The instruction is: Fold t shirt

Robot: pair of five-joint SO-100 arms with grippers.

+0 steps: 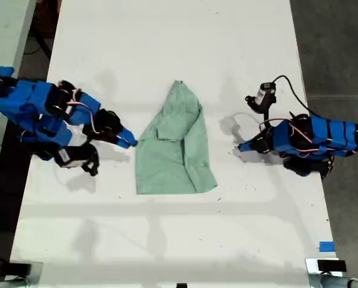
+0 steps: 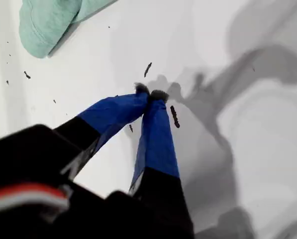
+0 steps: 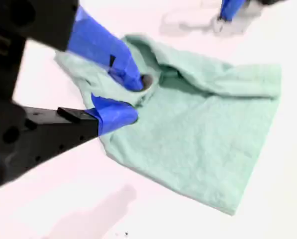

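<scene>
White counter (image 1: 167,48) carries the shirt (image 1: 174,144) at its middle, partly folded, point toward the far edge. Your second gripper (image 3: 131,99), fingers slightly spread over the shirt's edge, may pinch one layer only and drag it. Your first gripper (image 2: 150,94), fingers pressed together on bare counter, holds nothing down.

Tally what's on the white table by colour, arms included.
Mint green: 1, the t shirt
Blue and black: 2, my first gripper and my second gripper, with their arms
Total: 3
</scene>
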